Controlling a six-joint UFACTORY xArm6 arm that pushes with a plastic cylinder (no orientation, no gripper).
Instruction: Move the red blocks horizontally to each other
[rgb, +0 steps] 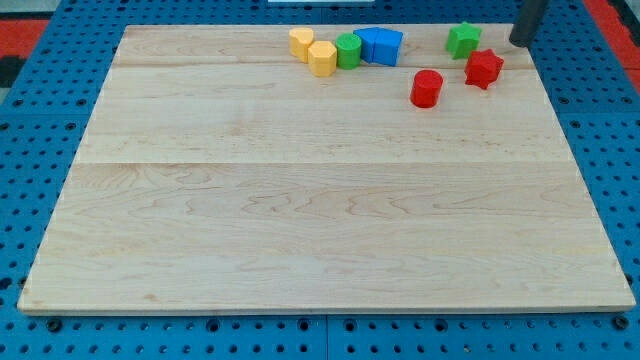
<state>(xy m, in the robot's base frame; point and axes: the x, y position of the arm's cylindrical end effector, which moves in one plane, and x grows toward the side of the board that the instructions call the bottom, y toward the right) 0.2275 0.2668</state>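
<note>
Jaws none — my tip (519, 43) sits right of red star (484, 68), red cylinder (427, 88) leftward.

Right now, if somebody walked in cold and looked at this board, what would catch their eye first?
Probably the bright blocks bunched along the view's top edge of the pale wooden board: two yellow blocks, a green cylinder and two blue blocks packed together. To their right lie the red cylinder, red star and green star, with my tip just right of the green star.
</note>
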